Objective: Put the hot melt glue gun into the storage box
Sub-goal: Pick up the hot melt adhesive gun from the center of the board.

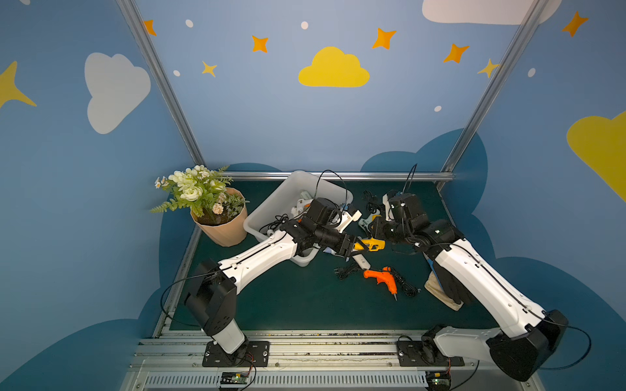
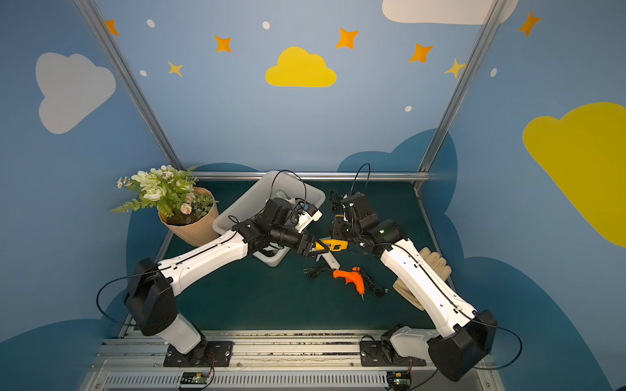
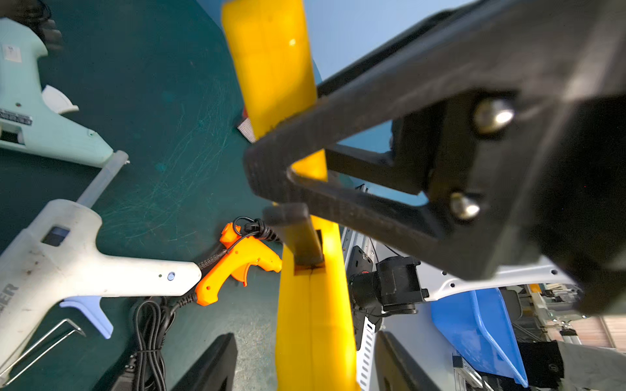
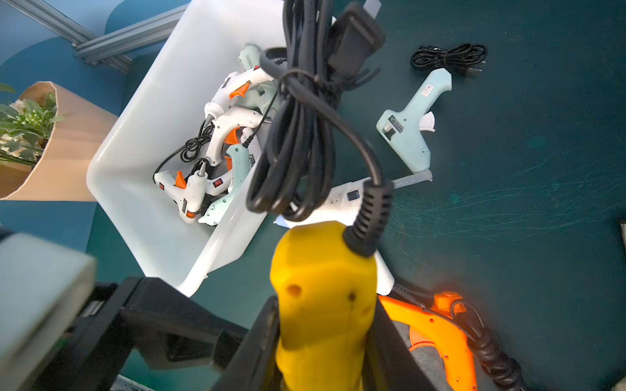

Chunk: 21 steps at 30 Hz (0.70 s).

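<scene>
Your right gripper (image 4: 325,315) clenches the yellow glue gun (image 4: 321,270). Your left gripper (image 3: 303,338) straddles the same gun, jaws apart, with the storage box (image 4: 135,189) near it.

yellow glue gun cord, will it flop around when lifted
Probably floppy: the bundled black cord hangs loose off the yellow glue gun, so it may swing. The wrap looks snug, so it likely stays bundled.

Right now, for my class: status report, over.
Right gripper shut on yellow glue gun, aloft. Left gripper jaws open, straddling it. Storage box holds several guns; left arm overhangs it.
</scene>
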Tool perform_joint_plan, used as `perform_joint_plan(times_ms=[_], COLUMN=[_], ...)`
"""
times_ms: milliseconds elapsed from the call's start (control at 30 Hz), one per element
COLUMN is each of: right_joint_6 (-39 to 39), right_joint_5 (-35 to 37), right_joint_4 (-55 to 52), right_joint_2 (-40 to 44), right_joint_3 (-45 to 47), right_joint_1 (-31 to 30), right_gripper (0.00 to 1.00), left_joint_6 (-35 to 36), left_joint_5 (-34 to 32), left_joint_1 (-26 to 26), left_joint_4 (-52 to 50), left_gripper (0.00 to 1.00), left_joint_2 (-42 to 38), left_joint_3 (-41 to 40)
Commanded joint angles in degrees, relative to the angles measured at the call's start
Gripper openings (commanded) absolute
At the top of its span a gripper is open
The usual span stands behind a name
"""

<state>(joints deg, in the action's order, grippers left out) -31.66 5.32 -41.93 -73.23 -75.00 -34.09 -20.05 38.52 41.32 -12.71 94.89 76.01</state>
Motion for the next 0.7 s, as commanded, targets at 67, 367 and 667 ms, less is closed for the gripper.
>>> perform_joint_plan(times_ms=[67,367,667], right_joint_6=[0.4,0.4,0.1], right_joint_5=[0.6,1.6,3.5], right_joint_4=[2.6,2.5,3.0], right_joint_2=[1.6,1.8,3.7], right_joint_3=[-0.3,-0.1,0.8], right_joint_1=[-0.7,-1.2,-1.3], right_gripper=[0.08,0.14,0.58], left_joint_6=[-2.7,-5.0,-9.0], left_joint_5=[1.7,-0.2,-4.3], left_joint_1=[0.3,0.2,-1.3], left_joint_4=[3.1,3.2,5.6], left_gripper=[0.53,0.15,0.03], left_joint_2=[0.6,0.2,-4.3], left_joint_3=[1.2,0.9,-2.1])
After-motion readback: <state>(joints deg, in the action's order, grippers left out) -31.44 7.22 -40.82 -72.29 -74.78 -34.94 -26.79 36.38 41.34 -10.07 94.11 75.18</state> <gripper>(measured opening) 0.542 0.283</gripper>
